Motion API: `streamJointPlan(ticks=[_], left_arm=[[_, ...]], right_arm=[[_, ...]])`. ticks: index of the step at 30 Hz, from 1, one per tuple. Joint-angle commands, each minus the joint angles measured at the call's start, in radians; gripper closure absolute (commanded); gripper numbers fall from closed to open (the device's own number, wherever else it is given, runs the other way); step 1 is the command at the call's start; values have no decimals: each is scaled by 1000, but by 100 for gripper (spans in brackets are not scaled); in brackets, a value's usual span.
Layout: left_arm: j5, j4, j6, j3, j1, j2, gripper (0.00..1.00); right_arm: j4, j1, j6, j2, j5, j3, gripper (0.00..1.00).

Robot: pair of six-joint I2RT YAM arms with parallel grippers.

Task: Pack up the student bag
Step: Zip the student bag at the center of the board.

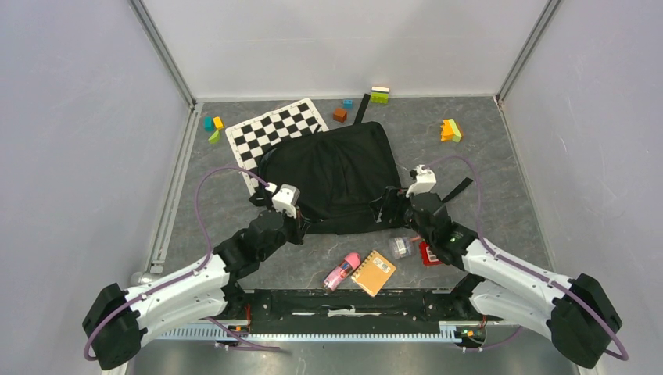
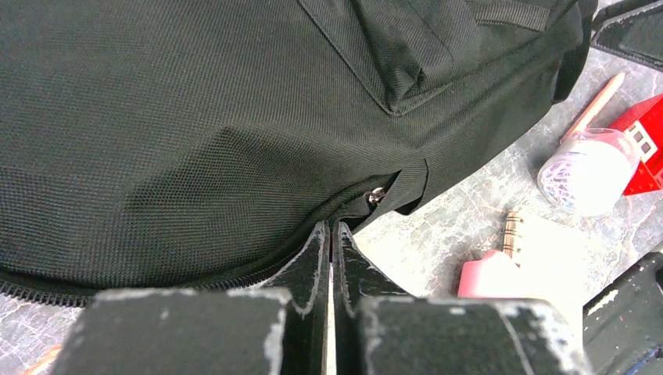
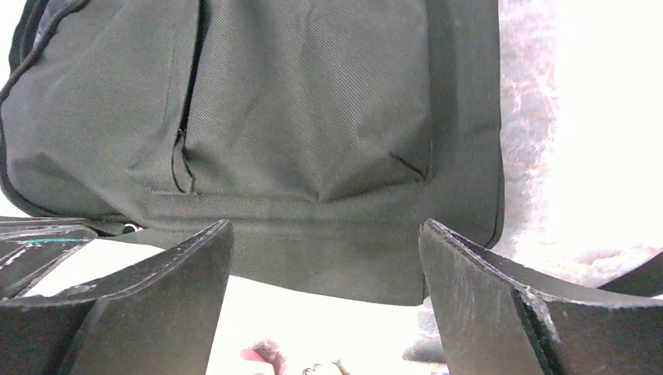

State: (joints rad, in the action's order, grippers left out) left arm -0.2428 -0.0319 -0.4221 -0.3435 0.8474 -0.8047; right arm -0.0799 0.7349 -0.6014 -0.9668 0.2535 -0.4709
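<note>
the student bag (image 1: 336, 176) lies flat mid-surface, its far left corner over the checkerboard (image 1: 274, 133), and your two arms meet its near edge. your left gripper (image 2: 331, 234) is pressed together, tips at the zip seam on the bag's near left corner, just short of the zip pull (image 2: 377, 195). your right gripper (image 3: 324, 226) is spread wide, facing the near right edge. the notebook (image 1: 374, 272), pink case (image 1: 342, 271) and clear tub (image 1: 400, 247) crowd the strip below that edge. bare surface (image 1: 500, 187) opens right of the bag.
</note>
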Motion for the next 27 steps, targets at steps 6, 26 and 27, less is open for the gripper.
streamJointPlan(ticks=[6,26,27], left_arm=[[-4,-45,-45,11,-5,9,98],[0,-37,-36,6,-5,15,98],[-1,-35,-35,6,-5,15,98]], right_arm=[[-265,-2,-307,5,-11,129,10],[-474,4,-456,-177,-23,181,35],[-488,5,-464,-180,-23,188,36]])
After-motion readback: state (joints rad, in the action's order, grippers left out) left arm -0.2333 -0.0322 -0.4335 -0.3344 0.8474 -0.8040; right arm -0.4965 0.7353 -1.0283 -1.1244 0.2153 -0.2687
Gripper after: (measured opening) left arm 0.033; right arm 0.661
